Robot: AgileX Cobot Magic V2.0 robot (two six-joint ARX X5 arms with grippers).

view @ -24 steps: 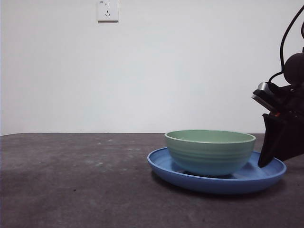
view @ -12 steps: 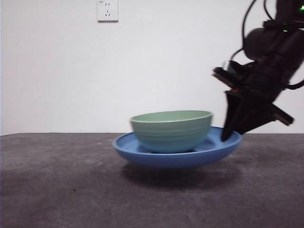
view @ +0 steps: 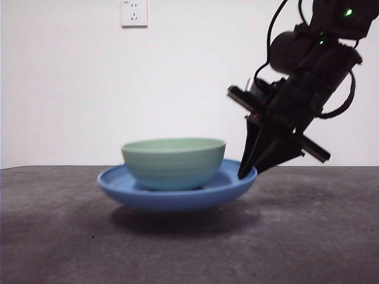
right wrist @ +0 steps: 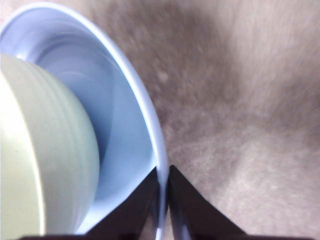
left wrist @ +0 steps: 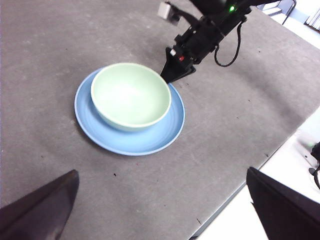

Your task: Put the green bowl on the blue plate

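Behind the dark grey surface [view: 59, 236] we see a plain white wall with a white socket [view: 134, 13] high up. On the right of the front view our right gripper [view: 247, 173] reaches down at a slant, its fingers pinched narrowly on the rim of the blue plate [view: 124, 192]. Our right wrist view shows the same grip close up: the two black fingers [right wrist: 137, 207] close on the plate's thin edge [right wrist: 150, 125], one on each side. The plate appears to hang just above the surface, with a shadow beneath it. The green bowl [view: 173, 163] sits upright in the plate's middle, inside the rim and apart from the fingers. From our left wrist view, the bowl [left wrist: 130, 95] and plate [left wrist: 145, 142] lie well away from our left gripper [left wrist: 160, 210], whose fingers stand wide apart and hold nothing.
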